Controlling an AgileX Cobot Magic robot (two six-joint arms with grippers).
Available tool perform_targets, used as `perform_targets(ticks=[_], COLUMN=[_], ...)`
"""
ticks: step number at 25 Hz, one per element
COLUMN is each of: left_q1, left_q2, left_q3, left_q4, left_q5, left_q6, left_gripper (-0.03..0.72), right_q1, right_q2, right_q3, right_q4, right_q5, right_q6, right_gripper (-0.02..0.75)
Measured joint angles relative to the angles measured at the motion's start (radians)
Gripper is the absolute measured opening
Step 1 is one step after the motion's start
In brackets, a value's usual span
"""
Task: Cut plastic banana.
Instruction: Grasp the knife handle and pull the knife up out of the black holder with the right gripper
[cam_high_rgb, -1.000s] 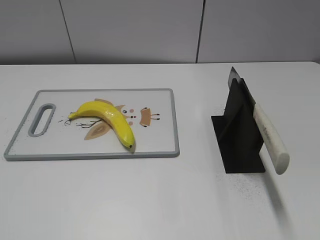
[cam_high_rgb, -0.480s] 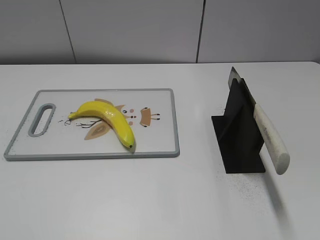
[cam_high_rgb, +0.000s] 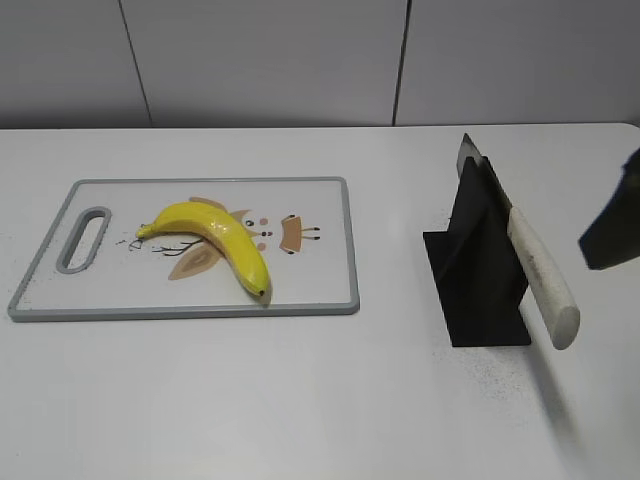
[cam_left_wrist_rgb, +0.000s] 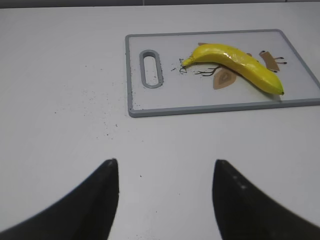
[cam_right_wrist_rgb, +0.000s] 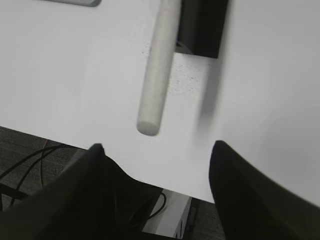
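A yellow plastic banana lies on a white cutting board with a grey rim at the left; both also show in the left wrist view, banana and board. A knife with a white handle rests slanted in a black stand at the right; its handle shows in the right wrist view. My right gripper is at the right edge, open and empty, near the handle's end. My left gripper is open and empty above bare table, short of the board.
The table's near edge, cables and the floor show in the right wrist view. A grey wall stands behind the table. Dark specks lie around the stand.
My right gripper has come into the exterior view at the right edge. The banana, board and knife have not moved.
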Motion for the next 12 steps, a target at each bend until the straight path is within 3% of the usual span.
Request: perform_targets(ticks=[5,12], left_q1=[0.0,0.0], left_q2=[0.0,0.0], left_q3=[0.0,0.0], left_q4=[0.0,0.0], left_q5=[0.0,0.0], left_q6=[0.0,0.0], left_gripper=[0.581,0.581], right_q1=[0.152,0.168], right_q2=[0.136,0.311], right_q3=[-0.048,-0.068], right_q4=[-0.166,-0.214], right_q5=[-0.043,-0.058], right_q6=[0.172,0.225], right_gripper=[0.477,0.474])
